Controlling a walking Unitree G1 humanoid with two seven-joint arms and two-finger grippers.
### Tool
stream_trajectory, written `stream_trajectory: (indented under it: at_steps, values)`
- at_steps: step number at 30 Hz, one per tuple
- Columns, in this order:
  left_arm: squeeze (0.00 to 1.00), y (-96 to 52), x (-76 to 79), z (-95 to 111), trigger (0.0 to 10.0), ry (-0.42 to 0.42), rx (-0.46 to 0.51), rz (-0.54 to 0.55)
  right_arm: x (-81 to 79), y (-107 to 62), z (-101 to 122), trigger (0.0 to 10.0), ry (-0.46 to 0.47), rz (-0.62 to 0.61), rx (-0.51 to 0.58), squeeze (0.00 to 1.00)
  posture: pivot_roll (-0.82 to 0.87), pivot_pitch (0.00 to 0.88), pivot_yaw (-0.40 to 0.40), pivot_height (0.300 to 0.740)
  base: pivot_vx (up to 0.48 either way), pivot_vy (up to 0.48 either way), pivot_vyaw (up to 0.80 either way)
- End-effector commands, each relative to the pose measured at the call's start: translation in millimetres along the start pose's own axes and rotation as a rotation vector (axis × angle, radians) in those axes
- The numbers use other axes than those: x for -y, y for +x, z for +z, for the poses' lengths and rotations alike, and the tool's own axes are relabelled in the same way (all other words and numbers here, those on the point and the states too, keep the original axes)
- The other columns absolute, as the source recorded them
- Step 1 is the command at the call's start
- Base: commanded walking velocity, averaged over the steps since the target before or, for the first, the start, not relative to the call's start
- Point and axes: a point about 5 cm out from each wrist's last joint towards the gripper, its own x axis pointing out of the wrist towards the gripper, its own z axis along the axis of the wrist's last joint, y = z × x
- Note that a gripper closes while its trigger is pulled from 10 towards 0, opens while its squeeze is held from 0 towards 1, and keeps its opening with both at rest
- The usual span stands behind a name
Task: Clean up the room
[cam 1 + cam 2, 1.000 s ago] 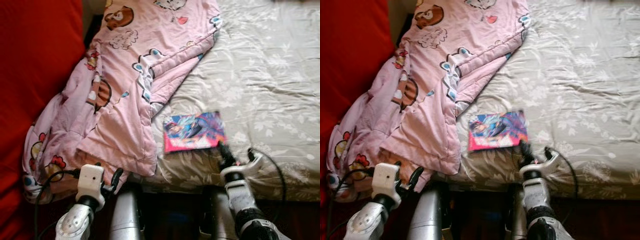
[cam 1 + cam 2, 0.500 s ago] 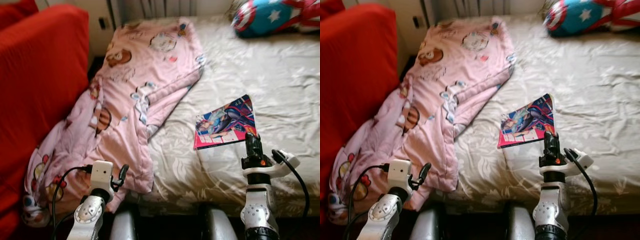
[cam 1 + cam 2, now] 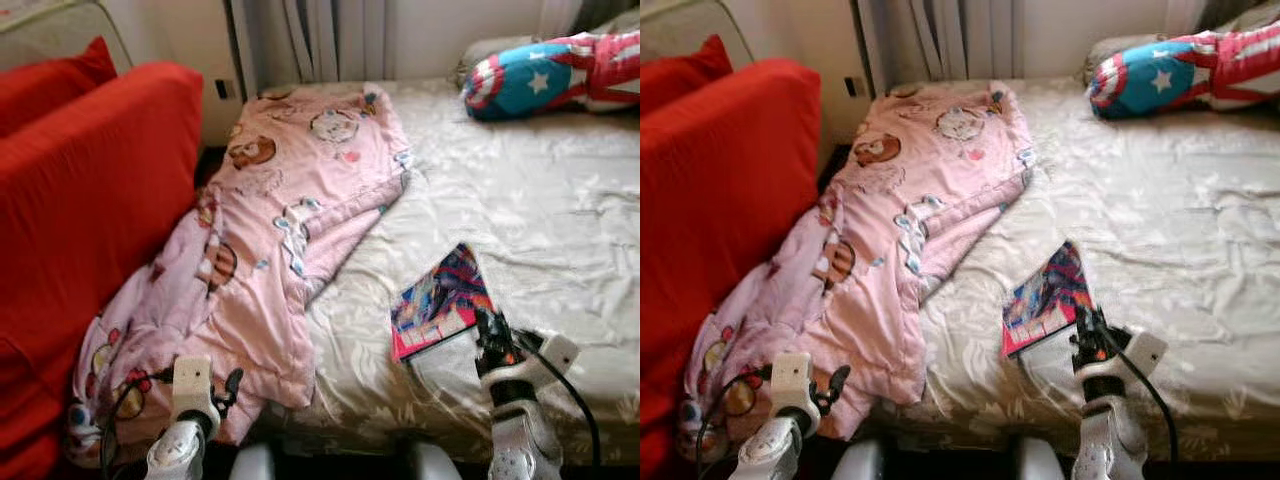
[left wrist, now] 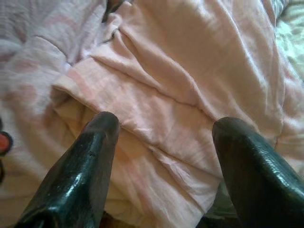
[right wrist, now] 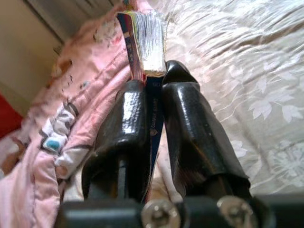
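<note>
Above the creased bedsheet [image 3: 520, 210], right gripper [image 5: 154, 78] jaws pinching a thin glossy book [image 3: 440, 300]; left gripper [image 4: 164, 126] jaws apart

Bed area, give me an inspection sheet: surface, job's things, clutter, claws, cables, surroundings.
Surface: bed sheet, rumpled, floral.
Job's things: comic book, tilted up off the sheet, pinched at its edge.
Clutter: pink blanket draped over the bed's left edge; star pillow at the head.
Claws: right claw shut on comic book; left claw open over pink blanket.
Cables: black cable looping at the right wrist.
Surroundings: red sofa at left.
</note>
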Motion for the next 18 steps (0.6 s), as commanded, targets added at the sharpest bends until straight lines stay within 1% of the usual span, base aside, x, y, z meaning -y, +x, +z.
stream_trajectory:
  at_steps: [1, 2, 3, 5, 7, 10, 12, 13, 14, 15, 16, 17, 18]
  values:
    - [0.00, 1.5, -3.7, -1, 10.0, -0.016, -0.001, 0.022, -6.0, 0.6, -3, 10.0, -0.027, 0.026, -0.005, 0.00, -0.05, 0.000, 0.023, 0.697, 0.000, 0.000, 0.00]
    - [0.00, 1.6, -3.9, -3, 10.0, -0.018, -0.007, 0.025, -4.8, -0.7, -4, 10.0, -0.028, 0.019, -0.015, 0.00, -0.05, 0.000, 0.021, 0.702, 0.000, 0.000, 0.00]
    - [0.00, 1.0, -4.4, -8, 10.0, -0.020, -0.030, 0.033, -0.3, -3.6, -10, 10.0, -0.035, -0.007, -0.042, 0.00, -0.05, 0.000, 0.015, 0.712, 0.000, 0.000, 0.00]
    - [0.00, 0.0, -4.4, -13, 10.0, -0.015, -0.056, 0.038, 3.2, -5.9, -19, 10.0, -0.053, -0.022, -0.087, 0.00, -0.05, 0.000, 0.012, 0.712, 0.000, 0.000, 0.00]
    - [0.00, -2.3, -4.1, -20, 10.0, -0.015, -0.084, 0.043, 5.3, -10.0, -29, 10.0, -0.104, -0.036, -0.128, 0.00, -0.06, 0.000, 0.013, 0.712, 0.000, 0.000, 0.00]
    - [0.00, -3.2, -2.5, -23, 10.0, -0.018, -0.095, 0.038, 6.9, -12.7, -35, 10.0, -0.101, -0.044, -0.150, 0.00, -0.05, 0.000, 0.006, 0.712, 0.000, 0.000, 0.00]
    - [0.00, -5.0, -1.3, -27, 10.0, -0.020, -0.110, 0.032, 12.2, -18.1, -43, 10.0, -0.093, -0.093, -0.184, 0.00, -0.05, 0.000, 0.000, 0.712, 0.000, 0.000, 0.00]
    - [0.00, -7.1, 0.4, -34, 10.0, -0.035, -0.147, 0.027, 16.2, -22.3, -49, 10.0, -0.117, -0.131, -0.208, 0.00, -0.04, 0.000, -0.005, 0.712, 0.000, 0.000, 0.00]
    - [0.00, -7.4, 0.9, -35, 10.0, -0.041, -0.157, 0.026, 16.9, -22.7, -49, 10.0, -0.130, -0.138, -0.212, 0.00, -0.04, 0.000, -0.006, 0.712, 0.000, 0.000, 0.00]
    - [0.00, -9.8, 2.5, -41, 10.0, -0.056, -0.189, 0.017, 17.6, -23.3, -51, 10.0, -0.143, -0.148, -0.224, 0.00, -0.04, 0.000, -0.006, 0.712, 0.000, 0.000, 0.00]
    - [0.00, -12.9, 3.4, -47, 10.0, -0.039, -0.217, 0.002, 16.8, -22.8, -52, 10.0, -0.149, -0.137, -0.223, 0.00, -0.04, 0.000, -0.007, 0.712, 0.000, 0.000, 0.00]
    - [0.00, -12.9, 3.4, -47, 10.0, -0.039, -0.217, 0.002, 16.8, -22.8, -52, 10.0, -0.149, -0.137, -0.223, 0.00, -0.04, 0.000, -0.007, 0.712, 0.000, 0.000, 0.00]
    - [0.00, -17.8, 1.3, -55, 10.0, -0.013, -0.254, -0.002, 15.2, -21.2, -50, 10.0, -0.167, -0.123, -0.207, 0.00, -0.05, 0.000, -0.005, 0.712, 0.000, 0.000, 0.00]
